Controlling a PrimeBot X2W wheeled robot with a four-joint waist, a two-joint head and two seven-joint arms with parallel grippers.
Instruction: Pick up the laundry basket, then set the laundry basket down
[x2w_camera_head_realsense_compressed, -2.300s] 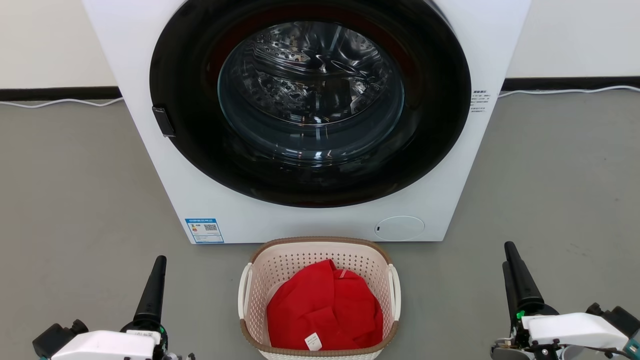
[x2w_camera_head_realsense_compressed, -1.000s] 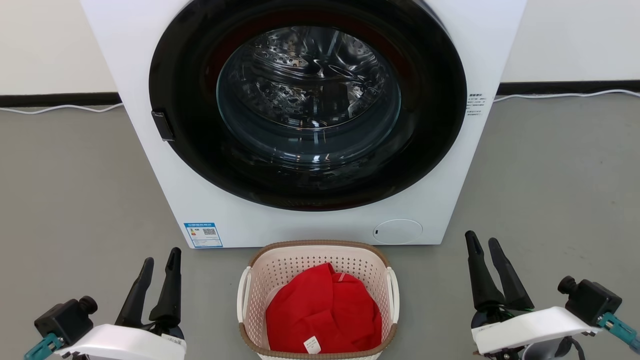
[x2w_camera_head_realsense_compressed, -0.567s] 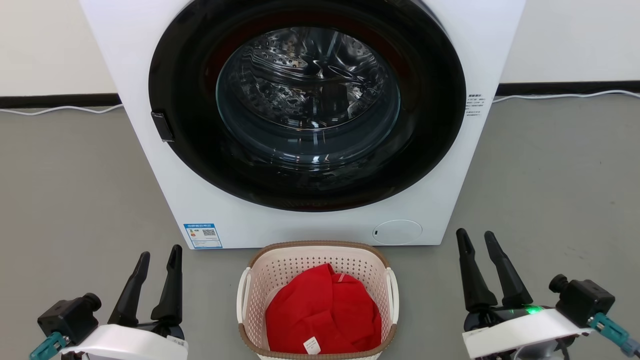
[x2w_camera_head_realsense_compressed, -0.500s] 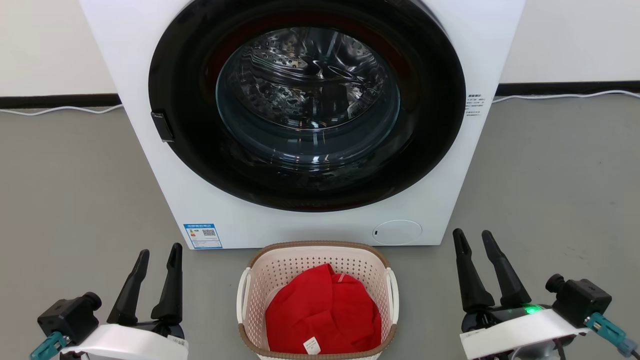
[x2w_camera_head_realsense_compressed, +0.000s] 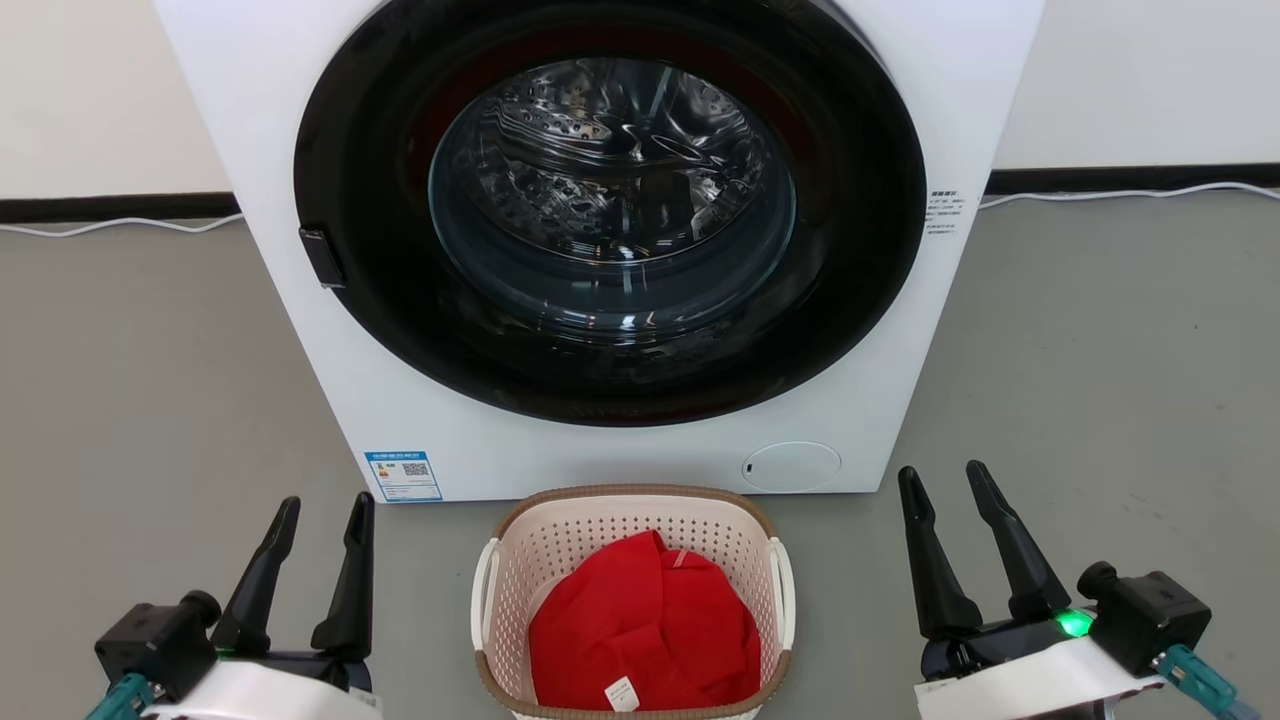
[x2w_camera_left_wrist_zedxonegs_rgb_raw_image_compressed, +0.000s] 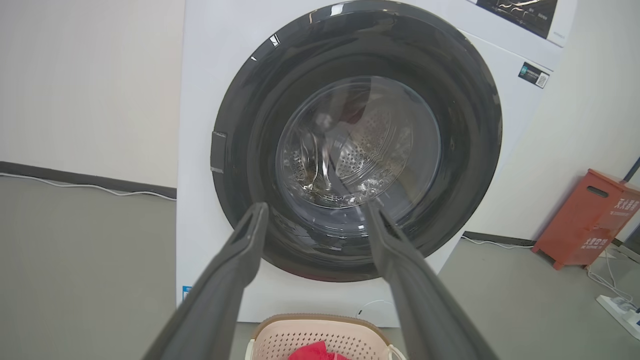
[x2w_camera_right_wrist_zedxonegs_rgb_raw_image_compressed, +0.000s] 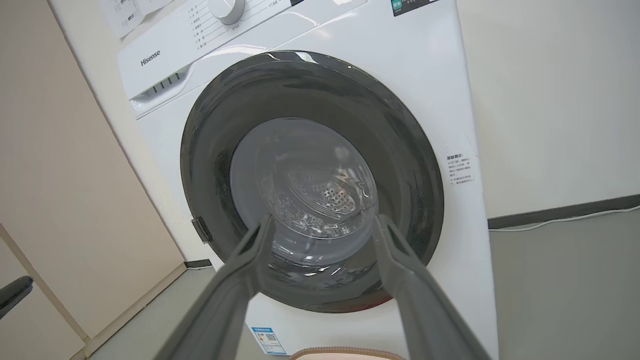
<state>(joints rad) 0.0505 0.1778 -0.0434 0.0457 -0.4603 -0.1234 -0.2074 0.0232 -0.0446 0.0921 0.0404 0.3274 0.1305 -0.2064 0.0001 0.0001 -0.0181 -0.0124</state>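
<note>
Head view: a white washing machine (x2w_camera_head_realsense_compressed: 300, 330) is shown with its dark round door facing the camera, set on a grey floor (x2w_camera_head_realsense_compressed: 150, 380). Just in front of it the laundry basket (x2w_camera_head_realsense_compressed: 610, 525) is seen resting on the floor, midway between the two arms, with a red garment (x2w_camera_head_realsense_compressed: 645, 625) heaped inside. The basket has been left where it stood; nothing has been lifted.

The change is found in the arms. A little over two seconds ago each gripper was presented edge-on, its fingers overlapping as one dark spike. Both wrists have since been rolled, so that the left gripper (x2w_camera_head_realsense_compressed: 328, 502) and the right gripper (x2w_camera_head_realsense_compressed: 940, 470) are now displayed with fingers spread wide and nothing between them. The right one has also been drawn somewhat inward. Both are kept well apart from the basket, one to each side.

This is judged to be preparation for a two-handed lift. The white loop handles (x2w_camera_head_realsense_compressed: 482, 590) at the basket's sides appear to be the intended holds, and neither has been reached. An inward move by both arms would be called for next. A green light (x2w_camera_head_realsense_compressed: 1075, 623) is lit on the right wrist.
</note>
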